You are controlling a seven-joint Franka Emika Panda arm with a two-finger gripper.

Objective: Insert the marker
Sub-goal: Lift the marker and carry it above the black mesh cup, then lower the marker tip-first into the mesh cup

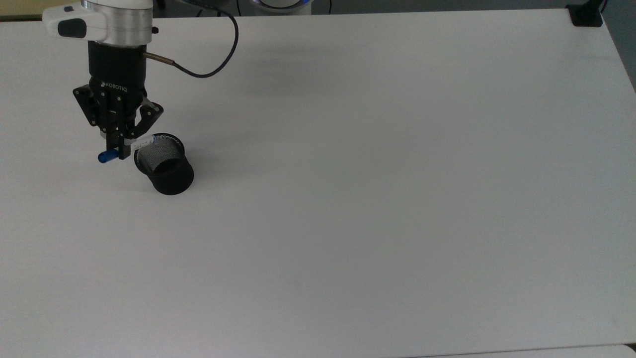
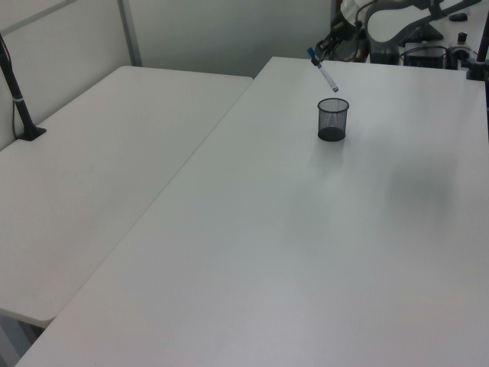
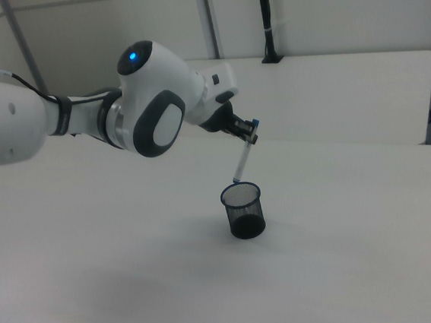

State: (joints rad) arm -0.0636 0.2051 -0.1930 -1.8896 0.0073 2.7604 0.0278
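Observation:
My gripper (image 1: 120,149) (image 3: 249,132) is shut on the marker (image 1: 125,148) (image 2: 322,70) (image 3: 243,159), a slim white pen with a blue cap. It holds the pen near the cap end. The pen hangs tilted in the air, cap up, its lower tip just above the rim of the black mesh cup (image 1: 165,163) (image 2: 332,119) (image 3: 244,210). In the top view the blue cap sticks out to the left of the fingers and the white barrel reaches toward the cup's rim. The cup stands upright on the white table (image 1: 377,189).
A black cable (image 1: 198,69) loops from the wrist. A black clamp (image 1: 586,15) sits at the table's far right corner in the top view. A second white table (image 2: 99,168) adjoins on the left view's left, with a black post (image 2: 19,99) on it.

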